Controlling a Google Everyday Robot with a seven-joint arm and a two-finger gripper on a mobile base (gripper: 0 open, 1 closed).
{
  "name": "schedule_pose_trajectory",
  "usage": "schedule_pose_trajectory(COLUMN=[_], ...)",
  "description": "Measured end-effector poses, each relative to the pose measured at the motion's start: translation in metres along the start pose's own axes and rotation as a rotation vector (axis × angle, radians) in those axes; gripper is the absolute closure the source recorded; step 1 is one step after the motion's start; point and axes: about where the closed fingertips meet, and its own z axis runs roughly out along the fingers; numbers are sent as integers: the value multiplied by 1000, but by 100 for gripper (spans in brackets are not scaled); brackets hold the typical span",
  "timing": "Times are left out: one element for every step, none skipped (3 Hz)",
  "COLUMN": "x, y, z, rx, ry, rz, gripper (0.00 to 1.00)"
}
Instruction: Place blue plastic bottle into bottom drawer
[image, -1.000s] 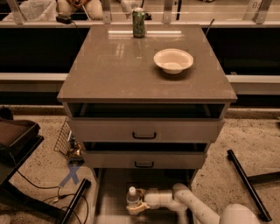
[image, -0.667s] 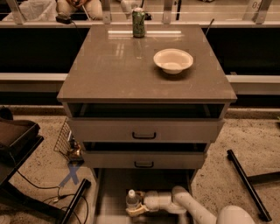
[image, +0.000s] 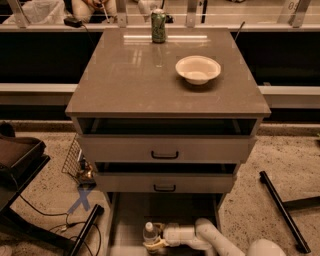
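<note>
Camera view: gripper (image: 156, 242) sits low at the front of the open bottom drawer (image: 172, 210), clamped around the upright blue plastic bottle (image: 149, 233), which is inside the drawer walls; contact with the floor cannot be told. Judged nearly done: release and arm withdrawal are left. Green can (image: 158, 26) and bowl (image: 198, 68) stand on the tabletop (image: 125, 80).

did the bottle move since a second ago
Yes, slightly. The bottle, held in the gripper, now sits lower in view, farther from the handle just above the bottom drawer.
</note>
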Motion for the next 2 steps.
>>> schedule_pose_trajectory(x=[1,1], y=[2,3], z=[3,5], rx=[-3,-6], ry=[-3,-4], rz=[-2,-1], gripper=[77,54])
